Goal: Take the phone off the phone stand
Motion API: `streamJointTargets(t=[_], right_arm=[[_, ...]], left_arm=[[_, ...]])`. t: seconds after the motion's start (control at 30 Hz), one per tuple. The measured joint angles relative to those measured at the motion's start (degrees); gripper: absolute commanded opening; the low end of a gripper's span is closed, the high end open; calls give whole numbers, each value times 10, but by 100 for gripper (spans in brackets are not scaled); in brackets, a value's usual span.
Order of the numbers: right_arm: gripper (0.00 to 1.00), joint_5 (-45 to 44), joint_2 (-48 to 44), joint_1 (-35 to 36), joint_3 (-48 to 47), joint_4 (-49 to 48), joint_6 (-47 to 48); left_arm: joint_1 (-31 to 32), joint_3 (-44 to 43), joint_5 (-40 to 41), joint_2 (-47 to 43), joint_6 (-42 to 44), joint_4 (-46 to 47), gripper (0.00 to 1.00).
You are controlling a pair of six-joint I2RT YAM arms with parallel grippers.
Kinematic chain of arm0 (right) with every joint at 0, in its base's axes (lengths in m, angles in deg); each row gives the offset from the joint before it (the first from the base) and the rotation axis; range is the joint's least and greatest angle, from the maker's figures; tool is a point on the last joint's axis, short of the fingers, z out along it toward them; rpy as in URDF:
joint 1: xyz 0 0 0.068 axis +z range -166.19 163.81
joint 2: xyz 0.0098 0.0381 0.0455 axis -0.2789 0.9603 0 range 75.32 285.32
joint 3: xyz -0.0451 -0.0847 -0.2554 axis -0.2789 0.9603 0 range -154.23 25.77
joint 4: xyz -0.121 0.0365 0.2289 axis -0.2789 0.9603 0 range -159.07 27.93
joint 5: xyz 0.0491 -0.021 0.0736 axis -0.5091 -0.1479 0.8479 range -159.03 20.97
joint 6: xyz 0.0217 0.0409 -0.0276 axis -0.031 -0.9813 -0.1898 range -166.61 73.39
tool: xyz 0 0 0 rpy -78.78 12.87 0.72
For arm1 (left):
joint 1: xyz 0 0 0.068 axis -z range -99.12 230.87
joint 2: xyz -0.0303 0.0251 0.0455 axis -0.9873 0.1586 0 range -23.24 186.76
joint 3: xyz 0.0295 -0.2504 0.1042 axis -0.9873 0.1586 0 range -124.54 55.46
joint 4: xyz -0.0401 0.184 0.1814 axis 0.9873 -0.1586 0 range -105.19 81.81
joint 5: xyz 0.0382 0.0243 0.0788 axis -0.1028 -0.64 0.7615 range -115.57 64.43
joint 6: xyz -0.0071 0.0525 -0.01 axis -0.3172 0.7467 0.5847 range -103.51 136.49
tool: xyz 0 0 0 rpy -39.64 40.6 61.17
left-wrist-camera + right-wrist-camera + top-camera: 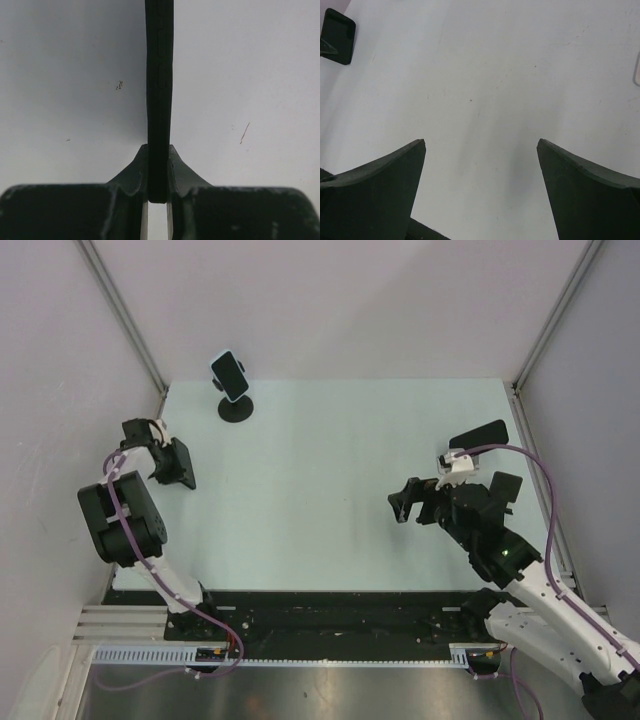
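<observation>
Left gripper [158, 150] sits closest, its jaws pinched on one end of a thin dark slab [159, 75] seen edge-on. I judge this to be the phone, held over the left edge of the table [330, 460], well apart from the phone stand [236, 410] at the far left. Right gripper [481, 144] hangs spread wide and empty over the near right. Risk lies in that narrow hold: gripped at one end only, the slab could pivot or slide out during a swing, or land hard if let go high. No bin or tray shows; the stand's head carries a white-edged dark panel [229, 375], cradle or second handset I cannot tell
</observation>
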Motion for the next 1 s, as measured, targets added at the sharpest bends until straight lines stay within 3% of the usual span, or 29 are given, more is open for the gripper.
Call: streamJointTargets(t=[0.03,0.1,0.23,0.47,0.6,1.0], right_arm=[[100,2,0,0,2,0,0],[100,6,1,0,4,0,0],[100,13,4,0,11,0,0],[100,15,7,-1,12,0,2],[100,17,7,-1,12,0,2],[100,19,7,-1,21,0,2]], left_arm=[[-1,-1,2,0,3,-3,23],[-1,-2,3,1,7,-7,30],[-1,-2,14,9,14,-11,53],[-1,-2,49,19,20,-19,78],[-1,-2,64,19,22,-22,99],[10,-2,98,28,24,-21,100]])
